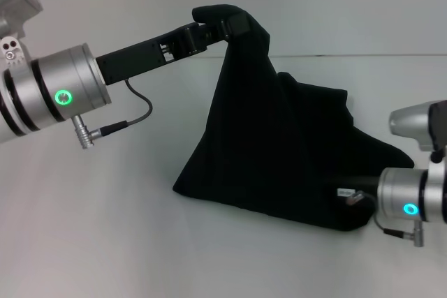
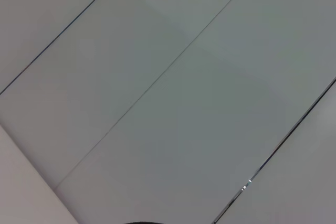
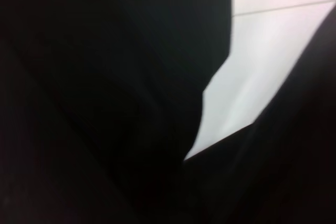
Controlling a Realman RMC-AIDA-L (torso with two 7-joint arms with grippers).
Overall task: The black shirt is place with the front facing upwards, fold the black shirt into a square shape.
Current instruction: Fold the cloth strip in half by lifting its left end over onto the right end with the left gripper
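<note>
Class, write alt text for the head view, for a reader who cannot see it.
The left gripper holds one part of the black shirt high, so the cloth hangs in a tent shape down to the white table. The right gripper sits low at the shirt's near edge, hard to see against the black cloth.

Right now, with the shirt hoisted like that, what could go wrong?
1. The left pincer holds the large plain black cloth T-shirt only by a small bunched tip, lifted high; the tip could slip out and the cloth would collapse.
2. The right pincer reaches in over the shirt's low part, black on black in the head view, so its grip cannot be checked.
3. The cloth hangs crumpled on the white table; laying it down may give a skewed fold.
</note>
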